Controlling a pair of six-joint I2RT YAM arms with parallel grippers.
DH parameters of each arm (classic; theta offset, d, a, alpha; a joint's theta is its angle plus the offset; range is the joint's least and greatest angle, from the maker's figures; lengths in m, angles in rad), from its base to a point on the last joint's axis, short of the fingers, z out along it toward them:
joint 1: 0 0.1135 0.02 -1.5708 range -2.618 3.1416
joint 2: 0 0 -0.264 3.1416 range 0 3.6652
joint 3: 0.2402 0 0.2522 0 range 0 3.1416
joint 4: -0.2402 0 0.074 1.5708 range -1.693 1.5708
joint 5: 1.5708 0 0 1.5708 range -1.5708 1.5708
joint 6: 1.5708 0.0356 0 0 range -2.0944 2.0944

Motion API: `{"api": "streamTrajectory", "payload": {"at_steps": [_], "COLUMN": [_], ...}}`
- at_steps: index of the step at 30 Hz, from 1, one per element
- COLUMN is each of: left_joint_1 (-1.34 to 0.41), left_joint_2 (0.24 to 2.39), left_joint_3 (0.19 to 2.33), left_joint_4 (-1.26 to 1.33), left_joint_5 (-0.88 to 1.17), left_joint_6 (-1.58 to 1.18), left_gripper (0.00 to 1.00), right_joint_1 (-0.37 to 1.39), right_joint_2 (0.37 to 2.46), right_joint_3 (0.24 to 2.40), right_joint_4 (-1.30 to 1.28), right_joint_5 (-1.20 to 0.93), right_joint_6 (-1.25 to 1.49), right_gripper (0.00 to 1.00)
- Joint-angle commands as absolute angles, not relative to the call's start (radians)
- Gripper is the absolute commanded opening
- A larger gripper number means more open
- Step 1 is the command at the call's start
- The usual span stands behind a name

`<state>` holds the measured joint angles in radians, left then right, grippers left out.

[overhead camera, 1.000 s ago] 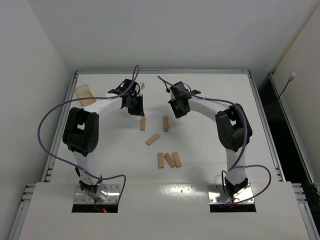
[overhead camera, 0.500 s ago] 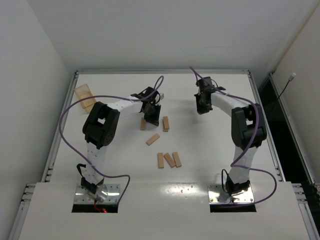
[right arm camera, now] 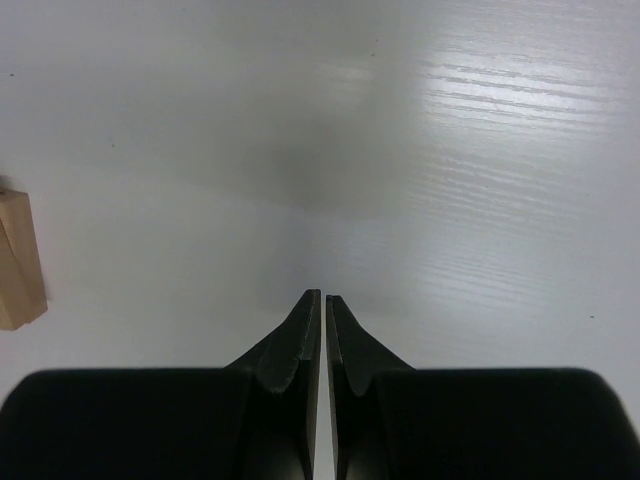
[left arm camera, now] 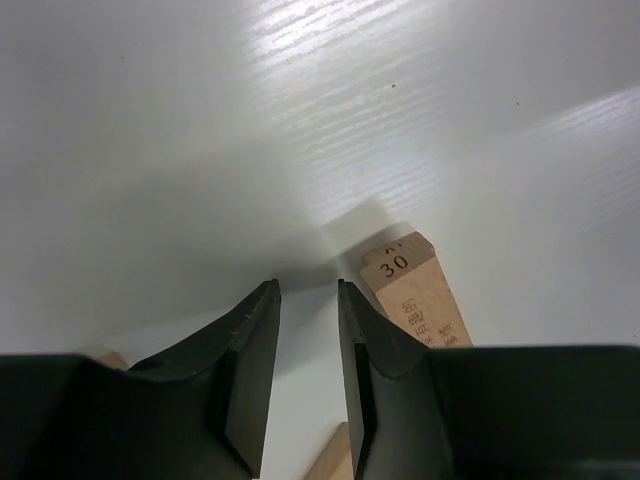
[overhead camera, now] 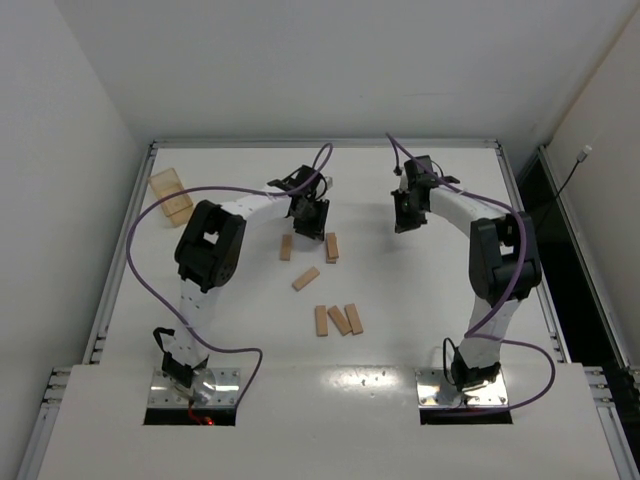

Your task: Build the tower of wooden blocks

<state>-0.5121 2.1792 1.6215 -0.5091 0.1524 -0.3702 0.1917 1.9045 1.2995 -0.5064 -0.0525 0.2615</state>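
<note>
Several light-tan wood blocks lie flat on the white table: two (overhead camera: 286, 247) (overhead camera: 331, 247) stacked beside a single one, one slanted (overhead camera: 306, 278) and three close together (overhead camera: 340, 320). No tower taller than two blocks shows in any view. My left gripper (overhead camera: 311, 220) hovers at the far end of the block pair. In the left wrist view it (left arm camera: 309, 288) is open by a narrow gap and empty, with a block marked "30" (left arm camera: 412, 295) just right of the right finger. My right gripper (overhead camera: 407, 213) (right arm camera: 323, 295) is shut and empty over bare table, with two stacked blocks far to its left.
A translucent amber box (overhead camera: 170, 190) lies at the table's far left edge. Purple cables loop above both arms. The table has a raised metal rim (overhead camera: 325, 143), and white walls stand close behind and at the left.
Both grippers moved right over the last second. The left went from left of the block pair to its far end. The right moved away from the blocks. No block moved.
</note>
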Motion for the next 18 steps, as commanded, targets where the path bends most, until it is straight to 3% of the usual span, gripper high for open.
{"api": "streamTrajectory", "payload": {"at_steps": [1,6,11,18], "left_joint_1": [-0.52,-0.52,-0.52,-0.52], "left_joint_2": [2.23,2.25,2.26,2.26], "left_joint_3": [1.637,1.655,1.664,1.655], "left_joint_4": [-0.541,-0.551,-0.551,-0.551], "left_joint_5": [0.086,0.086,0.086,0.077], "left_joint_6": [-0.347,-0.347,-0.347,-0.347], "left_gripper": [0.27,0.27,0.36,0.36], "right_joint_1": [0.187,0.187,0.187,0.187], "right_joint_2": [1.855,1.855,1.855,1.855], "right_joint_3": [1.293,1.293,1.293,1.293], "right_joint_4": [-0.491,-0.482,-0.482,-0.482], "right_joint_5": [-0.086,-0.106,-0.115,-0.133], "right_joint_6": [0.256,0.247,0.238,0.238], "right_gripper": [0.03,0.03,0.04,0.04]}}
